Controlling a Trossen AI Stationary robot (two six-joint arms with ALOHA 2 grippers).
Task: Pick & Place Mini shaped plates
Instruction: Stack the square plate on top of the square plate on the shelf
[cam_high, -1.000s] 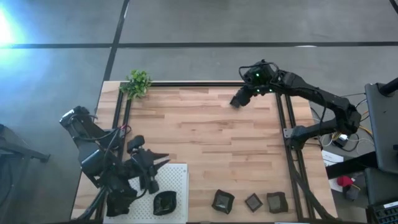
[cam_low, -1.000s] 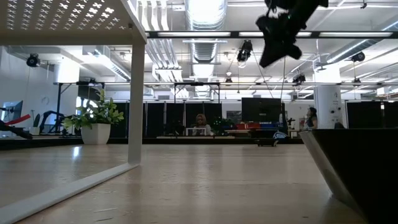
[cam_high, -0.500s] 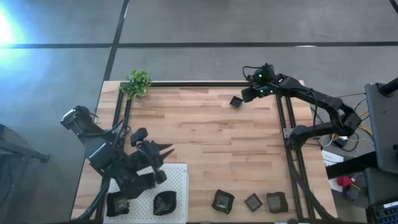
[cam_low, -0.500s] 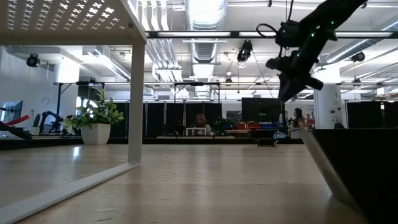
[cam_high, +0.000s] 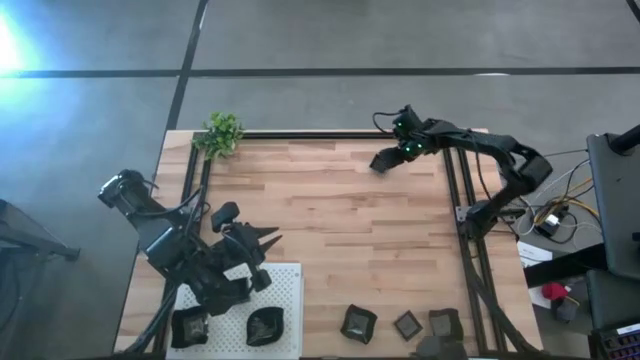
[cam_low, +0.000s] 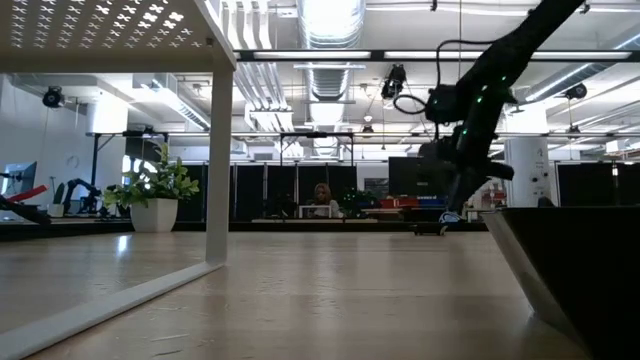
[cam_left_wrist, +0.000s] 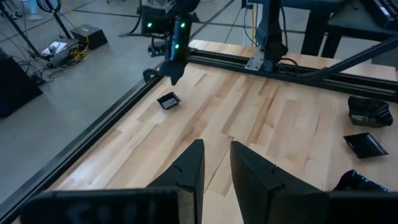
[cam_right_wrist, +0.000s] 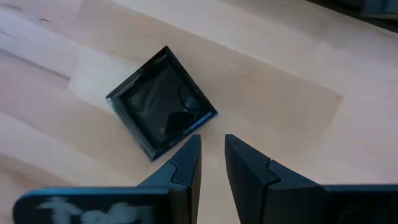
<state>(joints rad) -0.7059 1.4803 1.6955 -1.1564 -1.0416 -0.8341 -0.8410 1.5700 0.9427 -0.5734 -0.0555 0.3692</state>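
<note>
High cam: straight down, far, sees whole wooden table (cam_high: 330, 230) + both arms. Low cam: at tabletop height, level across the table into the room behind. L wrist cam: looks along the table towards the far corner, mid range. R wrist cam: close, angled down at a small square plate (cam_right_wrist: 161, 102). Same plate shows in L wrist (cam_left_wrist: 168, 101) and high views.

Glossy black square mini plate (cam_right_wrist: 161, 102) lies on a pale, light-brown striped wooden table (cam_high: 330, 230), beside a white board (cam_high: 285, 300) dotted with holes, a green plant (cam_high: 222, 133) and black frame rails (cam_high: 455, 215).
</note>
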